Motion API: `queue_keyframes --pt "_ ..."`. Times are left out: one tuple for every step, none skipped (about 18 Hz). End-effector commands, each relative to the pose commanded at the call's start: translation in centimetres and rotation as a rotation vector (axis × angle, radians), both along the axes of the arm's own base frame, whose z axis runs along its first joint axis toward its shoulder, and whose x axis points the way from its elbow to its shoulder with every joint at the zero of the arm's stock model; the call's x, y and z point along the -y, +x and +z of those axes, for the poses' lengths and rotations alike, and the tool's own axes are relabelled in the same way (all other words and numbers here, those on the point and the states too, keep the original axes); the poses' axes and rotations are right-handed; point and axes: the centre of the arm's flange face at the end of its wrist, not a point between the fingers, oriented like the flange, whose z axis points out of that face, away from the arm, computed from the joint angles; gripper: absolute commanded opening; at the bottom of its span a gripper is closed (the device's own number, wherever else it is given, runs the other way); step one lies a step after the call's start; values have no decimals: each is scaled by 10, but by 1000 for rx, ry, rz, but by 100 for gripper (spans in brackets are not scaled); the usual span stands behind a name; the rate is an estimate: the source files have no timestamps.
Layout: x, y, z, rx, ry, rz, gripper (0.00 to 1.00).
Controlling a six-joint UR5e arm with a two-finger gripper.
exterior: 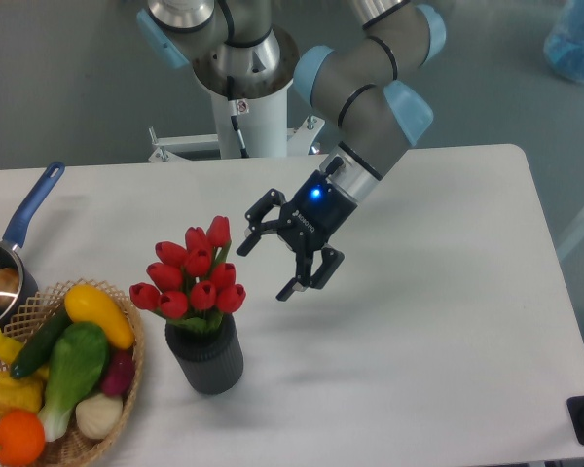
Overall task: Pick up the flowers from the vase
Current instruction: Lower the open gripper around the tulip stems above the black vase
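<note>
The flowers (193, 274), a bunch of red tulip buds with green leaves, stand upright in the vase (207, 355), a short dark grey ribbed cylinder on the white table. My gripper (270, 266) hangs just right of the buds, at about their height, apart from them. Its fingers are spread open and hold nothing. The stems are partly hidden inside the vase.
A wicker basket (127, 389) with green, yellow and orange vegetables sits at the front left, close to the vase. A blue-handled metal pan (10, 255) lies at the left edge. The arm's base (243, 88) stands behind the table.
</note>
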Motion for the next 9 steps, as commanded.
queue_keyframes --pt "-4 3 1 -3 2 -9 100" --pt "-7 7 0 1 -1 -18 100" --pt "-8 7 -2 6 0 -18 100" --pt "-8 8 -2 12 4 -18 100" --pt "-9 8 -1 18 9 -17 100" --pt "-9 8 0 24 20 -18 100" --pt "-10 10 1 32 33 -22 100" --pt "-13 13 2 30 39 -29 100" --pt "-14 14 2 22 46 -33 100"
